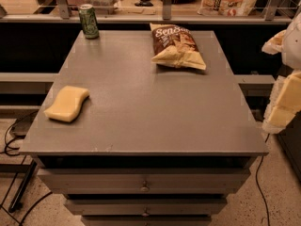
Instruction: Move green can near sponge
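"Three items on the flat grey metal tabletop [155, 117]: where's the target?"

"Slim dark-green metal drink can [88, 21], upright, far left corner, just beside the back edge. Pale yellow wavy-sided foam sponge [67, 103] lies flat near the left edge, closer to the front, well apart from the can."

"Gripper?"

"Cream-coloured robot gripper [283, 100] at the right border of the view, off the table's right side, well apart from the can. Nothing looks to be held. Can't tell how far open it is."

"Risks?"

"Main one, my guess: the can is tall and narrow and sits right at the corner, so a glancing touch on approach could topple it or knock it off the back or left side. The reach runs across the whole top, and the crumpled brown and cream foil chip bag [176, 46] lies at the far centre, roughly between the two, so a low pass could drag it. Smooth metal sides could slip in a weak or high grasp. At placement, landing partly on the soft sponge would leave the can tilted. A shove could also push the sponge off the left edge."

"Can's look?"

"Silver top rim, pale markings on the side, standing straight. No dent that I can make out."
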Controlling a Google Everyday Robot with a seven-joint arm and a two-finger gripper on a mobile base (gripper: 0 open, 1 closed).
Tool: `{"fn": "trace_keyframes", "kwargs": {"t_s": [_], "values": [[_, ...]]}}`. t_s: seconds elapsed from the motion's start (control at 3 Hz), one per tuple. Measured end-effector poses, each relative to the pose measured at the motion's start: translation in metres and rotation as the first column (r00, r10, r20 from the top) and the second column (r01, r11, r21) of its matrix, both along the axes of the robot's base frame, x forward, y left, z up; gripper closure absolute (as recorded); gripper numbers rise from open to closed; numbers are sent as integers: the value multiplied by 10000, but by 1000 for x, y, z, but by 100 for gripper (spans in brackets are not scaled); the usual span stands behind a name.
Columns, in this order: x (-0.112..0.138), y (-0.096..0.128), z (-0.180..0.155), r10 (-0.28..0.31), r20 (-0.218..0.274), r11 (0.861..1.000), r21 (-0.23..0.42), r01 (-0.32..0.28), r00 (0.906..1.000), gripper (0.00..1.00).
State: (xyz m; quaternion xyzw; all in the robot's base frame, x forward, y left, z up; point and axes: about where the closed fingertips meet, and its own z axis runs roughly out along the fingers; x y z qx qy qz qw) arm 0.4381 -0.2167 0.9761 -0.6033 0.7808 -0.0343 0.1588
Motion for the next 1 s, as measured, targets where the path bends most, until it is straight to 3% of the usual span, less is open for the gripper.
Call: {"fn": "trace_keyframes", "kwargs": {"t_s": [0.33, 0.67, 1.0], "values": [[1, 0, 1, 2, 31, 10000, 11, -2, 10000, 0], [12, 5, 5, 91, 442, 9966, 818, -127, 9990, 0], [37, 32, 8, 290, 1026, 9656, 2544, -544, 9943, 0]]}}
